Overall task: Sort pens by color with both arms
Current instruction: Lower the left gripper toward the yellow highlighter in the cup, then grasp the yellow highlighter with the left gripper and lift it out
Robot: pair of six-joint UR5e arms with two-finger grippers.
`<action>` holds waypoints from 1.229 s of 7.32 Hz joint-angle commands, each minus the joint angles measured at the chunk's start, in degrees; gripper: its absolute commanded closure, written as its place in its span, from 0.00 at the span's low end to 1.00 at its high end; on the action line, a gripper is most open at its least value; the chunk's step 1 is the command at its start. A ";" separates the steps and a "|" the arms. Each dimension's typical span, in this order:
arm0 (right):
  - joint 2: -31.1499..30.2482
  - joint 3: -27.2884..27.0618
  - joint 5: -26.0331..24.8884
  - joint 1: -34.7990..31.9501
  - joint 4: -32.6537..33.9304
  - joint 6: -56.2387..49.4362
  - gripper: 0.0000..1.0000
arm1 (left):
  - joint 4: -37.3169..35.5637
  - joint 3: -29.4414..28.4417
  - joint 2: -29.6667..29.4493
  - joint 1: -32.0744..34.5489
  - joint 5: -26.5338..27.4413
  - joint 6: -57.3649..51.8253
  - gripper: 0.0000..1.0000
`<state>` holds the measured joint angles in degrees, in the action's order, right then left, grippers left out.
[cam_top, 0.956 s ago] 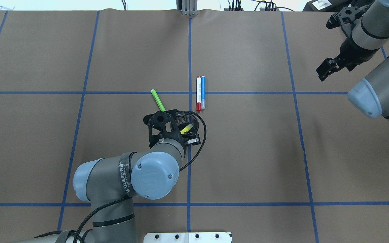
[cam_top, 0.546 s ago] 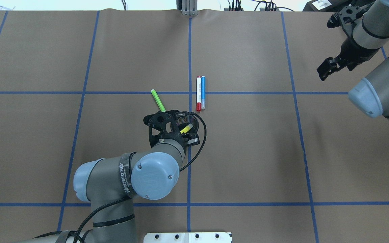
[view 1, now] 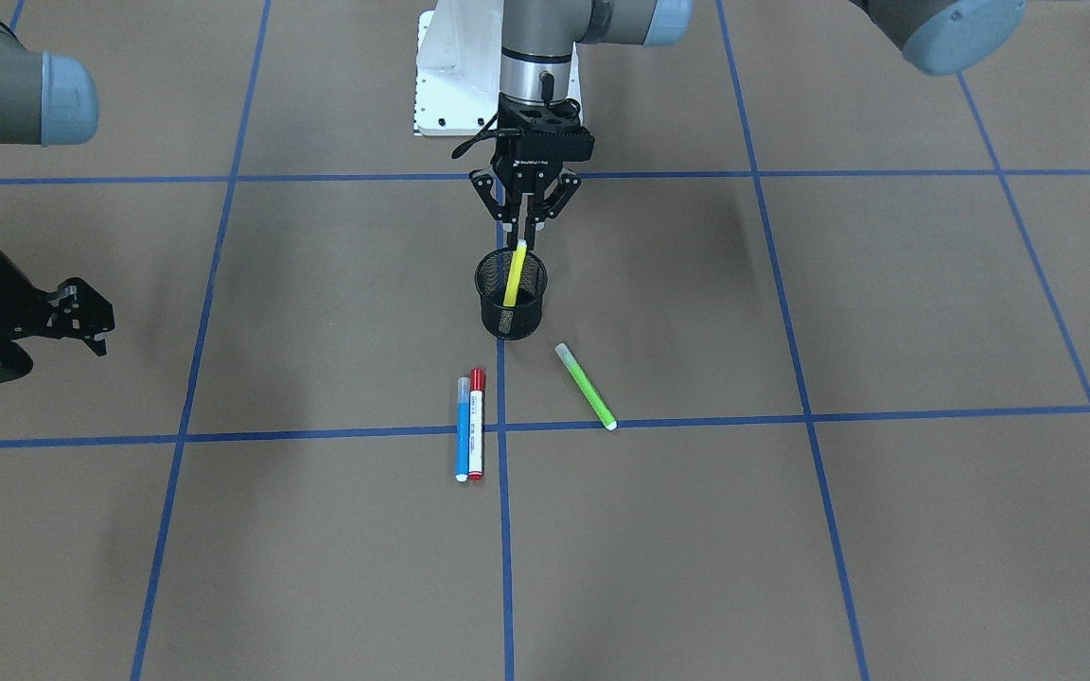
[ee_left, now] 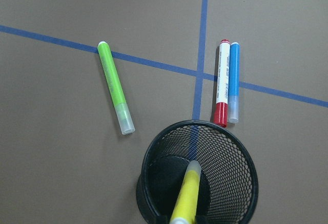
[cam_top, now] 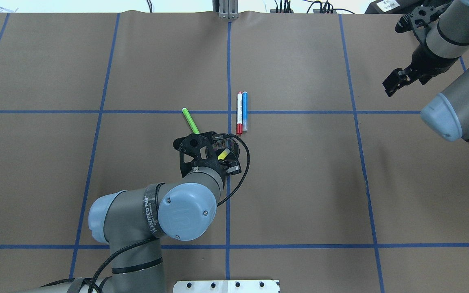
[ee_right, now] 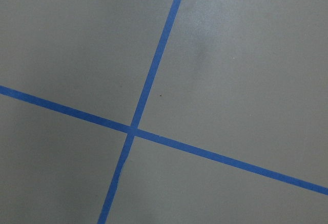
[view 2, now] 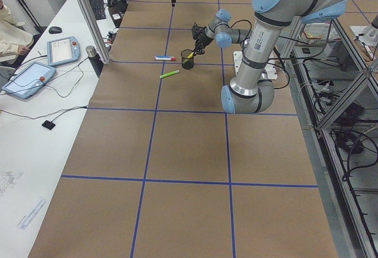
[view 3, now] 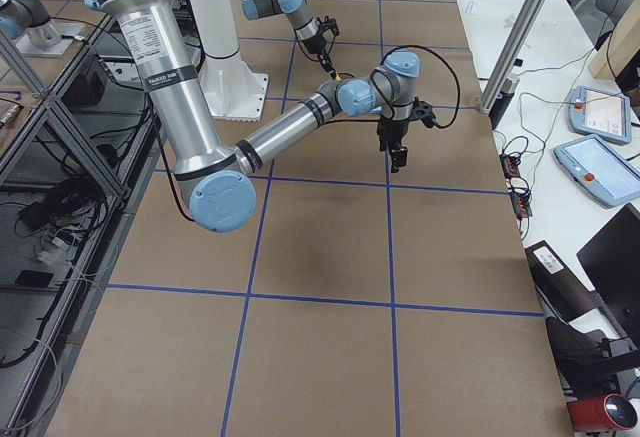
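The yellow pen [view 1: 513,277] leans in the mesh cup [view 1: 496,320], top pinched by the left claw [view 1: 522,236] — green pen [view 1: 586,385], red-capped pen [view 1: 477,424] and blue pen [view 1: 462,430] lie unsorted on the bench [view 1: 791,567], right claw [view 1: 83,314] spread, well apart.

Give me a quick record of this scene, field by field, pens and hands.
left hand: shut on the yellow pen, above the black mesh cup
yellow pen: tilted, lower end inside the cup
green pen: lying flat beside the cup
red-capped pen, blue pen: lying side by side
right hand: far off to the side, nothing in it; wide open
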<state>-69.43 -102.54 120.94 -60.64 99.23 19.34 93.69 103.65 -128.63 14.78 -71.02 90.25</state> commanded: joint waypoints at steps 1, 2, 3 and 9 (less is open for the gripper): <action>0.00 -0.03 0.00 -0.27 0.00 0.00 0.01 | -0.09 1.72 -0.13 0.42 0.00 -0.24 0.95; 0.09 -0.03 0.00 -0.36 0.00 0.00 0.01 | -0.35 3.04 -0.13 0.86 -0.17 -0.68 1.00; 0.09 -0.12 0.00 -0.36 0.00 0.00 0.01 | -0.87 4.36 -0.04 1.21 -0.35 -1.64 1.00; 0.09 -0.29 1.58 -0.62 0.18 0.00 0.01 | -9.41 15.09 0.22 3.49 -1.14 -9.12 1.00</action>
<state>-69.42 -102.77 122.49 -61.27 99.34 19.34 84.54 117.40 -128.50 17.06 -71.97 81.75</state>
